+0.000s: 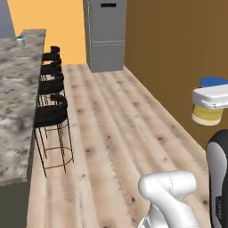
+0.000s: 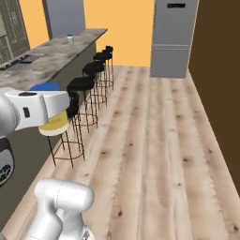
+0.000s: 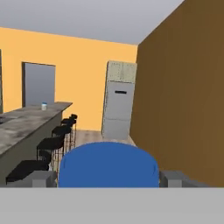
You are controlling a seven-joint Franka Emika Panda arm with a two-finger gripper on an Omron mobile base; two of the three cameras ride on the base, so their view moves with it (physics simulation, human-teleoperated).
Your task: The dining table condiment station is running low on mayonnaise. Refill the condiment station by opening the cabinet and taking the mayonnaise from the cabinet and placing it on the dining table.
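Blue-lidded mayonnaise point(image 1: 207, 113) sits clamped in my pincer point(image 2: 51, 112), held in the air above the floor, well apart from the dining table point(image 1: 13, 111). I judge this the carrying step: next I must bring the jar over the marble surface's near edge, past the stools point(image 1: 51, 113).

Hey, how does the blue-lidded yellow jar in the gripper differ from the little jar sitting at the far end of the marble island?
The blue-lidded creamy-yellow mayonnaise jar is held in the air, clamped by the gripper; the small pale whitish jar stands on the grey-brown marble dining table. The mayonnaise jar's body is yellow, while the far jar's looks whitish. The mayonnaise jar is near the cameras, and the whitish jar sits at the table's far end. Both appear to have blue lids.
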